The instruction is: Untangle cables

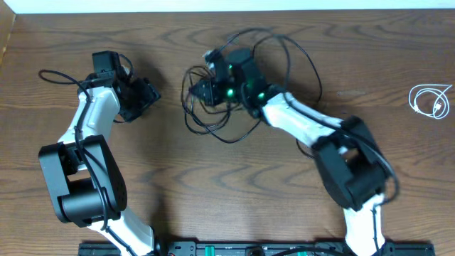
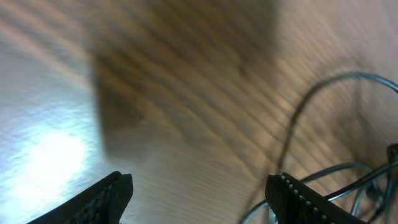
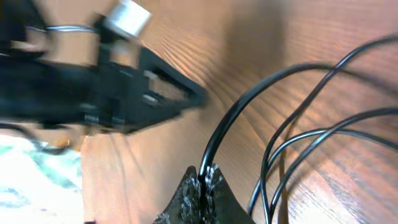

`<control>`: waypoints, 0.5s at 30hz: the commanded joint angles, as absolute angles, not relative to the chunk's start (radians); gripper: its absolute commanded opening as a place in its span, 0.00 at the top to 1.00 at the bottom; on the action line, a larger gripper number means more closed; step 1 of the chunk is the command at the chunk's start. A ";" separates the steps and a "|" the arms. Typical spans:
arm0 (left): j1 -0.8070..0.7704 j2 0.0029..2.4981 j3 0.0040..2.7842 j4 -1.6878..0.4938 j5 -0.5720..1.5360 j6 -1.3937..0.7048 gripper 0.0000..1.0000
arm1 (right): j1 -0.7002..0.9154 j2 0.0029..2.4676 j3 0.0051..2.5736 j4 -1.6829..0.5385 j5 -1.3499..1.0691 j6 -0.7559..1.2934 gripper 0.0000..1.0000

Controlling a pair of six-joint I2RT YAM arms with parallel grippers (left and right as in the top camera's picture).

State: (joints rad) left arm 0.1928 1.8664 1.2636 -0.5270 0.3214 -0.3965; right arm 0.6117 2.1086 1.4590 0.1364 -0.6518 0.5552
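Observation:
Black cables point(image 1: 227, 141) lie in tangled loops at the table's middle; the white cable point(image 1: 431, 99) is coiled apart at the far right. My right gripper point(image 1: 199, 90) reaches into the tangle from the right. In the right wrist view it point(image 3: 204, 176) is shut on one black cable point(image 3: 214, 140), which rises from between the fingers, while other black strands point(image 3: 298, 140) curve beside it. My left gripper point(image 1: 148, 96) hovers just left of the tangle. In the left wrist view it point(image 2: 202, 186) is open with only bare wood between its fingers, and black cable loops point(image 2: 311, 93) show at the right.
The left arm's body point(image 3: 106, 93) shows close ahead in the right wrist view. A thin black arm wire point(image 1: 53, 74) loops beside the left arm at the far left. The table's far edge point(image 1: 227, 10) runs along the top.

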 commanded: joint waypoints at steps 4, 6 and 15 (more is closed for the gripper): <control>0.192 1.875 1.250 -0.491 0.654 -0.175 0.24 | 0.601 1.947 1.465 0.075 -0.634 0.461 0.99; 0.192 1.875 1.250 -0.487 0.734 -0.121 0.23 | 0.598 1.913 1.465 0.075 -0.630 0.462 0.99; 0.185 1.875 1.250 -0.483 0.902 -0.007 0.22 | 0.586 1.798 1.466 0.105 -0.597 0.462 0.98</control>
State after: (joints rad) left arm 0.1925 1.8664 1.2633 -0.4866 0.7895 -0.0895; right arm 0.5961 1.8530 1.4590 0.0933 -0.6106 0.4847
